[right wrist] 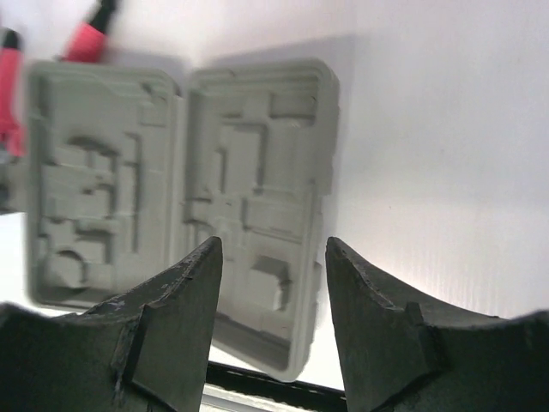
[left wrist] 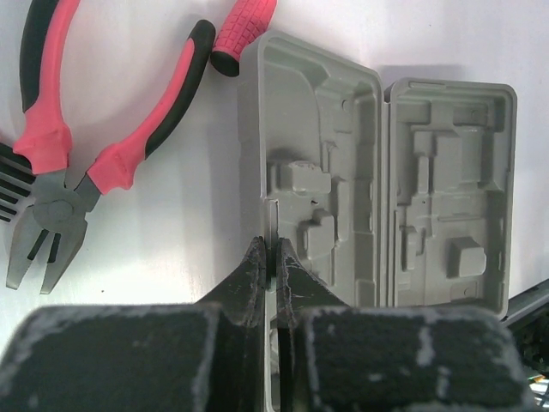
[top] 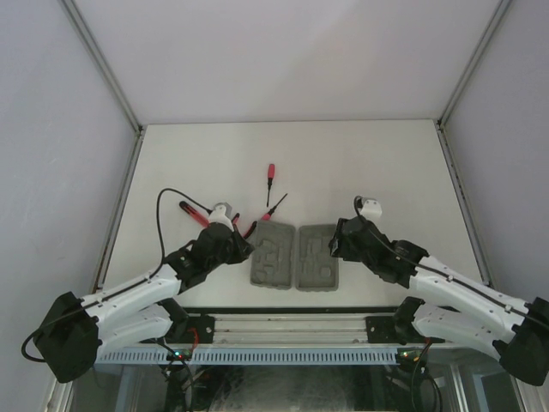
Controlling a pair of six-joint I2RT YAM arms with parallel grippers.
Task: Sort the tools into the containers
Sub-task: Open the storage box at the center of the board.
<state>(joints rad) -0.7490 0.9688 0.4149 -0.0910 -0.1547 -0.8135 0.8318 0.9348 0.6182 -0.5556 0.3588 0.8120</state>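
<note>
grey trays side by side, left one pinched

lying flush together near the front edge of the table (top: 386, 172): left tray (top: 273, 256) and right tray (top: 317, 257), recesses facing up. clamped on the left tray's outer wall, the left gripper (left wrist: 273, 266), fingers closed tight on the thin rim. above the right tray's outer edge, the right gripper (right wrist: 273, 257), jaws well apart, holding nothing. just left of the trays, pliers (left wrist: 77, 146); farther out, a screwdriver (top: 269, 176).

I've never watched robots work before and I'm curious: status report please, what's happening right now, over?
Left hand shut on rim of left tray. Right hand open over right tray. Both trays empty. Pliers and screwdrivers on table, nothing blocking.
</note>
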